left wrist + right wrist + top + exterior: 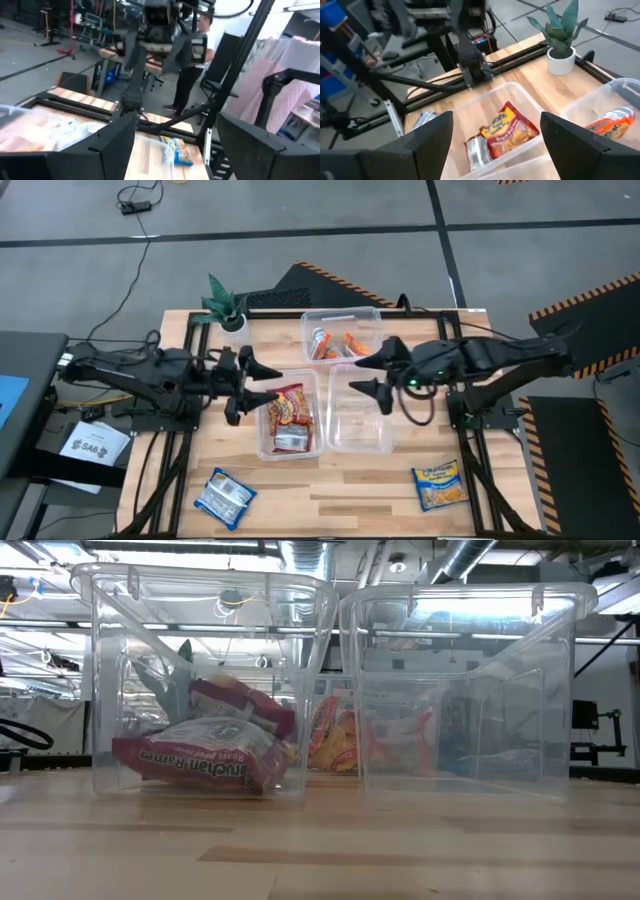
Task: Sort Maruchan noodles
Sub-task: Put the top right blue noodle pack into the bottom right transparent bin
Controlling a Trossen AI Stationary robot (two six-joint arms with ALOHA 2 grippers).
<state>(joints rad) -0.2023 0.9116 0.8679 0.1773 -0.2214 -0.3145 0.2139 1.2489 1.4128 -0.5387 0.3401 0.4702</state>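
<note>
Two red packets lie in the near left clear bin (288, 418), also seen in the low view (200, 752) and the right wrist view (507, 131). Orange packets (335, 343) lie in the far bin. A blue-and-white packet (222, 498) and a yellow-and-blue packet (440, 485) lie flat on the table near its near edge. My left gripper (260, 382) is open and empty, above the left rim of the red bin. My right gripper (368, 374) is open and empty, above the far end of the near right bin (385, 442), which holds no packet.
A small potted plant (226, 308) stands at the table's far left corner. The three clear bins crowd the table's middle. The yellow-and-blue packet (177, 150) shows past my left fingers. A person (192, 60) stands in the room beyond the table.
</note>
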